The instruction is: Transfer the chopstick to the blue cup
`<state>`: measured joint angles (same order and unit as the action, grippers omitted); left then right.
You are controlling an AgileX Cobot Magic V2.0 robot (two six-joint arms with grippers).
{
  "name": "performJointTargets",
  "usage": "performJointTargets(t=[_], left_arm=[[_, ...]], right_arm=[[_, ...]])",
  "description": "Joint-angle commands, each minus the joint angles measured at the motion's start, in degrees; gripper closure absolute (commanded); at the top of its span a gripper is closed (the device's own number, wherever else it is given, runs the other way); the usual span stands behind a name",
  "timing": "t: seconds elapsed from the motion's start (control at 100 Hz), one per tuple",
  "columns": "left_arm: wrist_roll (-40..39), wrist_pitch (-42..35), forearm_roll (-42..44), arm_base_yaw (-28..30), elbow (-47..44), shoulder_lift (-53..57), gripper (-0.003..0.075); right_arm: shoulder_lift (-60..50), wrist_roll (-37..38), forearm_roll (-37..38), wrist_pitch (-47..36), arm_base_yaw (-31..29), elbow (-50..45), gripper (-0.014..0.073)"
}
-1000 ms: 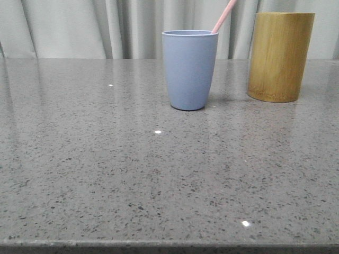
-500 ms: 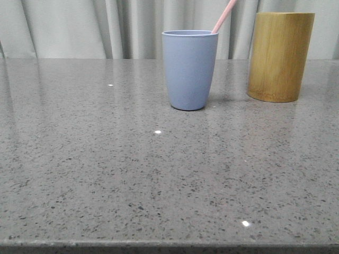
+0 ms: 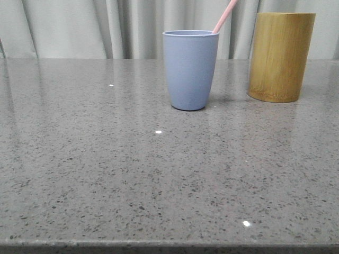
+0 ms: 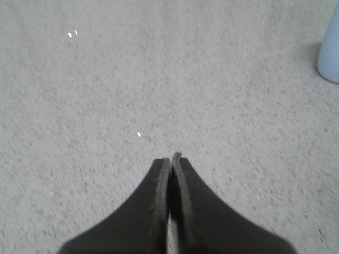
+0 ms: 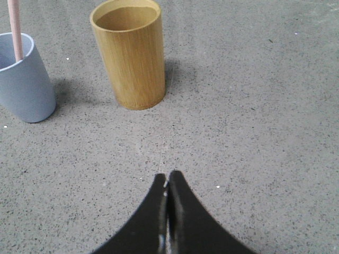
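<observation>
The blue cup (image 3: 190, 70) stands upright on the grey speckled table (image 3: 106, 159), toward the back centre. A pale pink chopstick (image 3: 224, 16) leans out of it to the right; only its upper end shows. The right wrist view shows the cup (image 5: 24, 79) with the chopstick (image 5: 15, 26) in it. The cup's edge shows in the left wrist view (image 4: 330, 53). My left gripper (image 4: 171, 159) is shut and empty over bare table. My right gripper (image 5: 168, 175) is shut and empty, well short of both cups. Neither gripper shows in the front view.
A taller yellow-brown bamboo cylinder (image 3: 280, 56) stands to the right of the blue cup; it looks empty in the right wrist view (image 5: 130, 53). Grey curtains (image 3: 79, 26) hang behind the table. The table's front edge (image 3: 169, 246) runs along the bottom.
</observation>
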<state>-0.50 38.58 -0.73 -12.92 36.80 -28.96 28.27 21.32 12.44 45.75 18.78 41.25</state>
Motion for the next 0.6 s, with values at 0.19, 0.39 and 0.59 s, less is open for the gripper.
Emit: performJointTargets(t=[0.19, 0.39, 0.59], left_arm=[[-0.44, -29.45, 0.27, 0.13, -19.60, 18.51, 0.0739], [-0.44, -31.22, -0.20, 4.38, -30.33, 31.50, 0.0739], [-0.44, -32.02, -2.32, 10.69, -33.15, 31.18, 0.0739]], right_arm=[[0.12, 0.09, 1.21, -3.64, -0.42, 1.41, 0.0662], [0.12, 0.09, 1.21, -3.64, -0.42, 1.41, 0.0662], [0.12, 0.09, 1.21, -3.18, -0.42, 1.41, 0.0662]])
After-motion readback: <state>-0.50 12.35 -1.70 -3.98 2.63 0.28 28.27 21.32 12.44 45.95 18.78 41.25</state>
